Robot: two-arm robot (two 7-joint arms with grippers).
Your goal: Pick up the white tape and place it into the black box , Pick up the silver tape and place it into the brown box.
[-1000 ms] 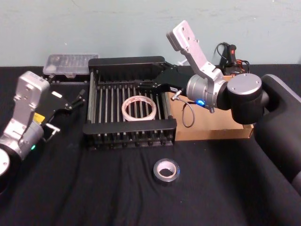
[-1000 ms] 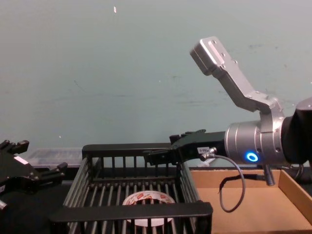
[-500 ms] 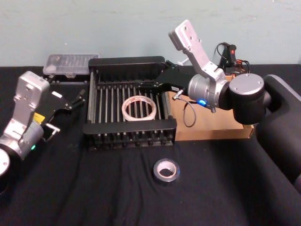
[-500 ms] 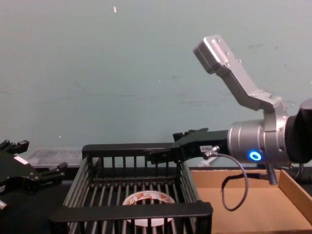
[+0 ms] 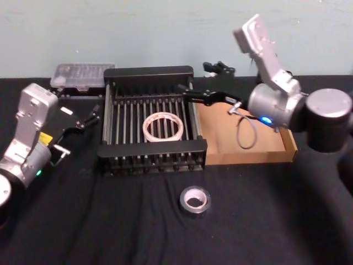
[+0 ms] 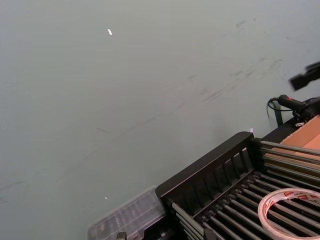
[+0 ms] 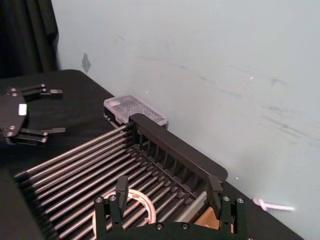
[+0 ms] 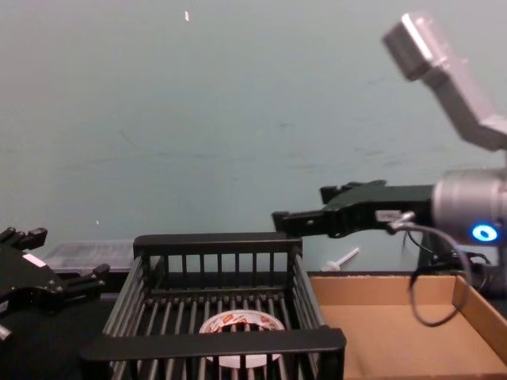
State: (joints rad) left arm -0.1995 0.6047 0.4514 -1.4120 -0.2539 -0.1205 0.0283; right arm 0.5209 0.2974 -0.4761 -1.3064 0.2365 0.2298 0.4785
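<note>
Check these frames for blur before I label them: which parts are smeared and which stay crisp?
Chest view: the silver bracket on the right arm is smeared, while the black box is crisp. Left wrist view: a dark blurred streak at the edge; the white tape reads clearly. Head view: the silver tape is sharp.

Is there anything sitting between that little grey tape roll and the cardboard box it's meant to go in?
Nothing visible. The silver tape lies on bare black cloth, with open cloth between it and the brown box.
</note>
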